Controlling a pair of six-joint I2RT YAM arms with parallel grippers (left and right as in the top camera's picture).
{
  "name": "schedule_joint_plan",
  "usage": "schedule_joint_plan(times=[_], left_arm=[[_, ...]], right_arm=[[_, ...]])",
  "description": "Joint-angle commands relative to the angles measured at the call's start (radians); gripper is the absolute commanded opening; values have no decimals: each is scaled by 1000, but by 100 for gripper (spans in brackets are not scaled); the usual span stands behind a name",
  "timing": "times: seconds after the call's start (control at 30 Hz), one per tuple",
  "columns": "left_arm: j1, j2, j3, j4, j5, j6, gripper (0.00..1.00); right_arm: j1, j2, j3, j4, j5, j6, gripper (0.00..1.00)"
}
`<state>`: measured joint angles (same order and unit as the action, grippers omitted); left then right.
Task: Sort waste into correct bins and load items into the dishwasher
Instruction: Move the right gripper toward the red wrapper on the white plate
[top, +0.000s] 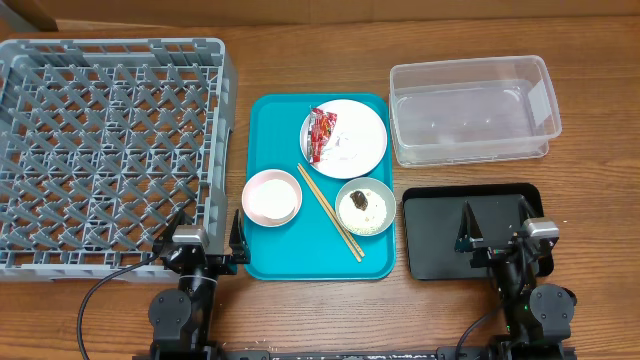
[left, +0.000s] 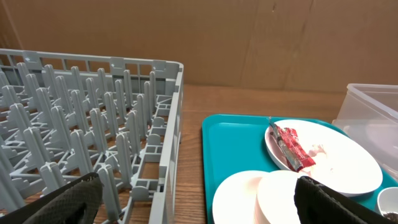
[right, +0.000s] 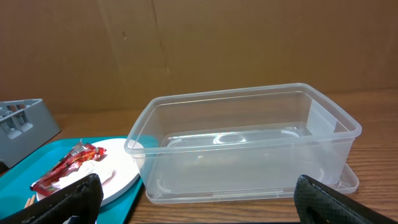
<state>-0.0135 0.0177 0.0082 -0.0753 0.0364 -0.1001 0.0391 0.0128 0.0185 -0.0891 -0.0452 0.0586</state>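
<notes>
A white plate (top: 362, 140) with a crumpled red-and-white wrapper (top: 322, 133) lies on a teal tray (top: 320, 255). On the same tray are a pale pink bowl (top: 271, 196), wooden chopsticks (top: 330, 212), and a small bowl (top: 365, 207) holding rice and a dark lump. The grey dish rack (top: 110, 150) is at the left. The clear tub (top: 470, 110) and black tray (top: 440, 240) are at the right. My left gripper (top: 203, 238) (left: 199, 208) is open and empty between the rack and the pink bowl (left: 261, 199). My right gripper (top: 497, 232) (right: 199, 202) is open and empty over the black tray, facing the tub (right: 249, 143).
A brown cardboard wall runs behind the table. The rack's near right corner wall (left: 171, 143) stands just ahead of my left gripper. The plate (right: 121, 168) and wrapper (right: 65, 167) show at the left of the right wrist view.
</notes>
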Motion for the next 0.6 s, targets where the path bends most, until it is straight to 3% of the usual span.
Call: schedule_joint_plan(times=[0.0,0.3,0.57], left_arm=[[-5,1,-2,-3,-11,15,100],[-5,1,-2,-2,-18,14,100],[-5,2,37,-40,-10,-111,100]], right_arm=[[-4,-10,-10,8,-1,-3,100],[-4,-10,-10,8,-1,-3,100],[-1,-3,37,-21,-26,65,100]])
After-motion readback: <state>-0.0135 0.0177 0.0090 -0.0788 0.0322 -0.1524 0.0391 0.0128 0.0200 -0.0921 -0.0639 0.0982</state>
